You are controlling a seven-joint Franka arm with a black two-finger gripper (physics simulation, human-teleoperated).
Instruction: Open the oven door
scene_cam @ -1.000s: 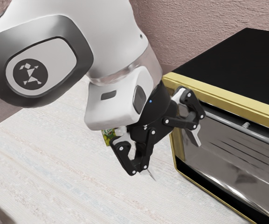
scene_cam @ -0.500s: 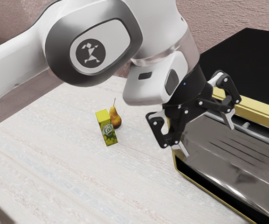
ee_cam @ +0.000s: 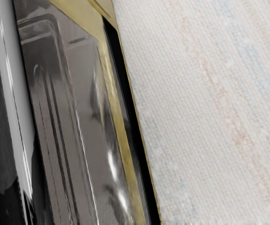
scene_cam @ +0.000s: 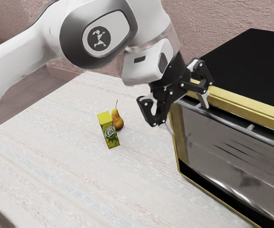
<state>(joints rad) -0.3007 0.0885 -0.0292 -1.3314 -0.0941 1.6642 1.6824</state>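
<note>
The gripper point(scene_cam: 188, 114) stands open at the oven's near upper corner, its fingers apart. One fingertip overlaps the end of the door handle point(scene_cam: 231, 122) in the exterior view; whether they touch I cannot tell. The other fingertip hangs out in front of the door's left edge. The oven door point(scene_cam: 222, 154) is closed, a glossy grey panel with a gold frame. In the wrist view the handle point(ee_cam: 15, 103) is a long silver bar running beside the door's reflective panel point(ee_cam: 69, 122).
The oven's black top point(scene_cam: 250, 61) has a gold front edge point(scene_cam: 246, 107). On the white table point(scene_cam: 56, 166), a yellow-green juice box point(scene_cam: 110, 133) stands against a brown-orange pear point(scene_cam: 119, 121), away from the oven. A pinkish wall point(scene_cam: 198, 23) rises behind.
My hand first went toward the exterior view's right, then up and back somewhat left, staying open. The arm uncovered the juice box and pear. The door has not moved.
</note>
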